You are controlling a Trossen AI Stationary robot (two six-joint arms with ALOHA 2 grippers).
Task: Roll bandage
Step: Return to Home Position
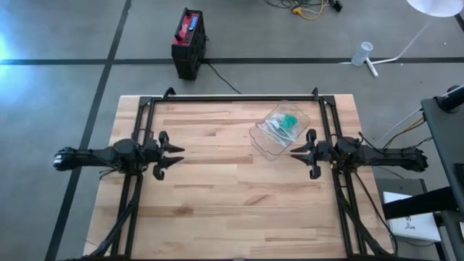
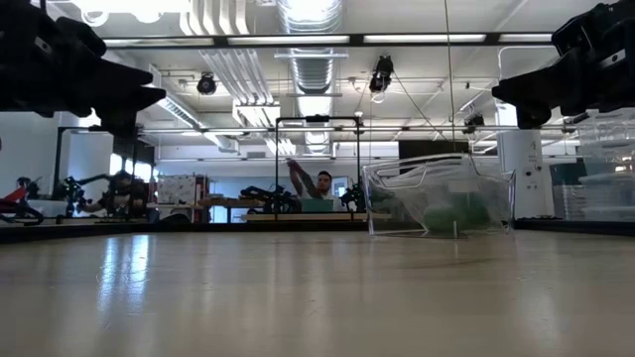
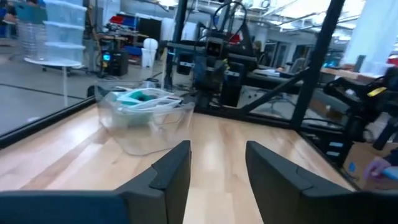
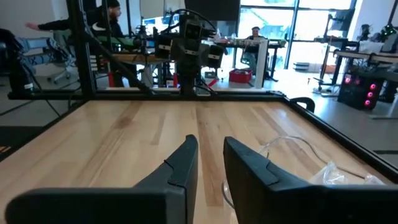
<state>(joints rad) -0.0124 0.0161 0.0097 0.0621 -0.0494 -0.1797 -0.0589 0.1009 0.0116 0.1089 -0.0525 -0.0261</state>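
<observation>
My left jaws are released and empty, raised above the desk at its left edge. My right jaws are likewise released, facing them, just beside the transparent bin. The bin holds the zip bag containing the green bandage. Judgement: both arms parked clear because delivery is complete.

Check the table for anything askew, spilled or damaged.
Only the transparent bin: it sits skewed to the edges of the table, close to the right claw. The bagged green bandage lies inside; nothing spilled.
</observation>
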